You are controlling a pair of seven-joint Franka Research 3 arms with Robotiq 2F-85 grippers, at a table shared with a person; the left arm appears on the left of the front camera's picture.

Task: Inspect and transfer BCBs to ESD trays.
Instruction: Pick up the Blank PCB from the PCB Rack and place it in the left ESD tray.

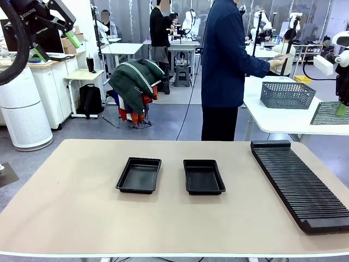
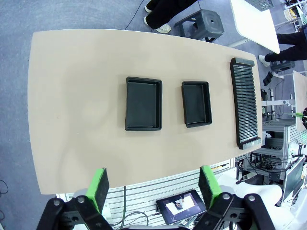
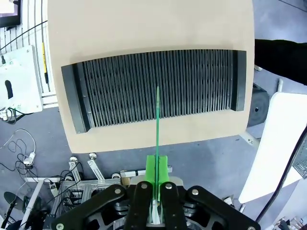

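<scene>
Two empty black ESD trays (image 1: 139,175) (image 1: 204,177) lie side by side mid-table; from above they appear as the left tray (image 2: 143,103) and the right tray (image 2: 196,103). My right gripper (image 3: 157,167) is shut on a thin green BCB (image 3: 157,120), seen edge-on above the ribbed rack (image 3: 120,88). At the front view's right edge the same gripper (image 1: 341,106) holds the BCB (image 1: 327,113) high beyond the table. My left gripper (image 1: 54,46) is raised at the top left, open and holding nothing, its green pads (image 2: 100,184) wide apart over the near table edge.
A long black slotted rack (image 1: 300,185) lies along the table's right side. A person in a dark blue jacket (image 1: 226,54) stands at the far edge, turned toward a white side table (image 1: 283,117) carrying a grey basket (image 1: 287,94).
</scene>
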